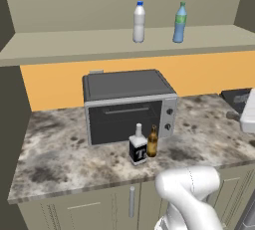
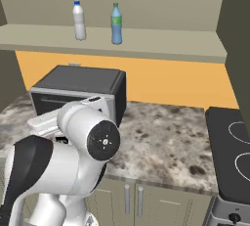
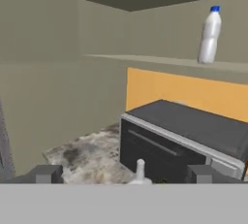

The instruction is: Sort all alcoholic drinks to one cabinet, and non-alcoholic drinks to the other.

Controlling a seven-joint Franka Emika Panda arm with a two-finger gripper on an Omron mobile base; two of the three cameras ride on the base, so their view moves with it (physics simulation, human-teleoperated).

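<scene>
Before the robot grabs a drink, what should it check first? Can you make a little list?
1. End effector open and holding nothing: ok.
2. Square "T" bottle upright on the counter: ok.
3. Brown beer bottle upright right beside it, maybe too close for fingers to slip between: cannot tell.
4. White blue-capped bottle and blue green-topped bottle standing together on the shelf: ok.
5. Microwave just behind the counter bottles, leaving enough reaching room: cannot tell.

Looking forward and down from behind, left and right, over counter (image 1: 60,159), microwave (image 1: 127,107) and shelf (image 1: 74,42); hand camera close and low, facing the same microwave (image 3: 184,140) obliquely
</scene>
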